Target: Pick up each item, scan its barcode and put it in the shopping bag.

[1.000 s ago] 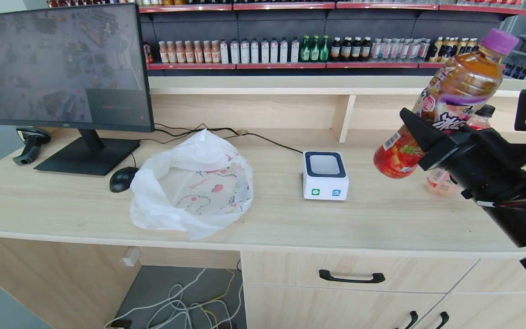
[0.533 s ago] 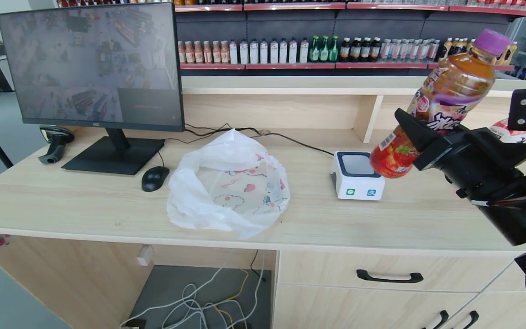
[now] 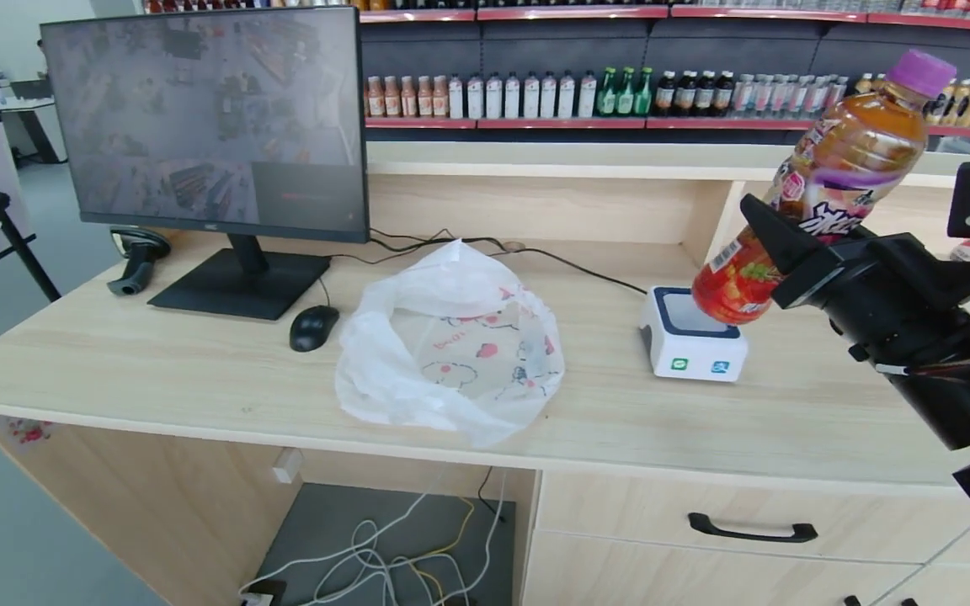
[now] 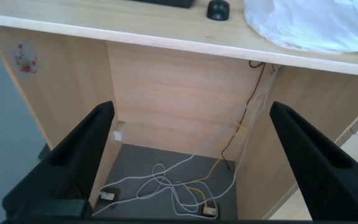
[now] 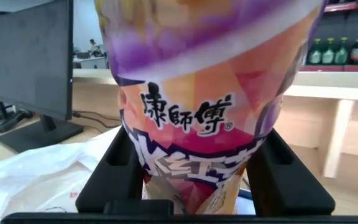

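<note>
The right gripper (image 3: 788, 240) is clamped on the bottle (image 3: 822, 185) around the lower half of its body; in the right wrist view its 2 fingers (image 5: 114, 168) press the label from both sides. The bottle is in the air above the counter (image 3: 157, 370), not upright. Its long axis is tilted, with the purple cap high and toward the robot's right, and the base low and toward the left. The base hangs over the right part of the scanner (image 3: 691, 341), just above its window. I cannot tell if it touches. A barcode shows on the label near the base, on the side facing the head camera and not clearly turned down to the window, and I judge that the bottle is being carried to the left, toward the bag.

The bag (image 3: 451, 353) lies on the counter to the left of the scanner, near it, with its mouth open upward. The right arm is the nearer one for it. Between the scanner and the bag is a bare strip of counter. Behind them is a raised ledge (image 3: 535, 156), and the mouse (image 3: 314, 327) sits beyond the bag.

The left gripper (image 4: 194, 149) hangs below the counter edge with its fingers wide apart, holding nothing.
</note>
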Controlling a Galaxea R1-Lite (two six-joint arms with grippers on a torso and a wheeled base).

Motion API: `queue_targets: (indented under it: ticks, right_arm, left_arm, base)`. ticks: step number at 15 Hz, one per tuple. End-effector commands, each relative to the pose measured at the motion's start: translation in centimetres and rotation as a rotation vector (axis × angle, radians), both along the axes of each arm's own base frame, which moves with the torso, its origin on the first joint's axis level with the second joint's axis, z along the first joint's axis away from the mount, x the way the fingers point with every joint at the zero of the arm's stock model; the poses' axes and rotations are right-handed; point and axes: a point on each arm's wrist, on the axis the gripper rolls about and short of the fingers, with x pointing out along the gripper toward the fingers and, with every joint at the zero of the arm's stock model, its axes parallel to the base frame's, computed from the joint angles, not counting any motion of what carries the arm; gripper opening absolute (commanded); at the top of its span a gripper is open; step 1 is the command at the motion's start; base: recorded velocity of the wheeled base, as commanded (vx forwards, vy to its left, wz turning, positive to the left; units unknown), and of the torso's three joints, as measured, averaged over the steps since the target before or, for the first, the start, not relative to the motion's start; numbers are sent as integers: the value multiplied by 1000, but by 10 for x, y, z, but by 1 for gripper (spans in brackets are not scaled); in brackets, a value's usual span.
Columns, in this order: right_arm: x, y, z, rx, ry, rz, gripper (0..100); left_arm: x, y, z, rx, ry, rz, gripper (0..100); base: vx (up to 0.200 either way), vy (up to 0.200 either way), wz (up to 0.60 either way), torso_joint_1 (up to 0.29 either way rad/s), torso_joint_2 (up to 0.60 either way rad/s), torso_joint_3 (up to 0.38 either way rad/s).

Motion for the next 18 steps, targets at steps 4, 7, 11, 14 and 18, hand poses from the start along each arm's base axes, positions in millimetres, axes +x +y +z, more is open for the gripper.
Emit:
queue_targets:
  ticks: [4, 7, 11, 14, 18]
  right_arm:
    - [1, 2, -4, -8, 18, 4, 0]
    - [4, 4, -4, -5, 16, 11, 0]
    - [26, 22, -7, -11, 7, 41, 0]
    - [35, 57, -24, -46, 40, 164, 0]
    - [58, 84, -46, -64, 70, 214, 0]
  left_arm:
    - [0, 0, 0, -1, -1, 0, 100]
    - [0, 0, 0, -1, -1, 0, 100]
    - [0, 0, 0, -1, -1, 0, 100]
    - [0, 0, 0, 1, -1, 0, 100]
    - [0, 0, 0, -1, -1, 0, 100]
  base:
    - [0, 0, 600, 7, 0, 0]
    - [0, 0, 200, -2, -1, 1]
    - [0, 0, 0, 0, 0, 0]
    - [0, 0, 0, 0, 0, 0]
    - [0, 0, 0, 0, 0, 0]
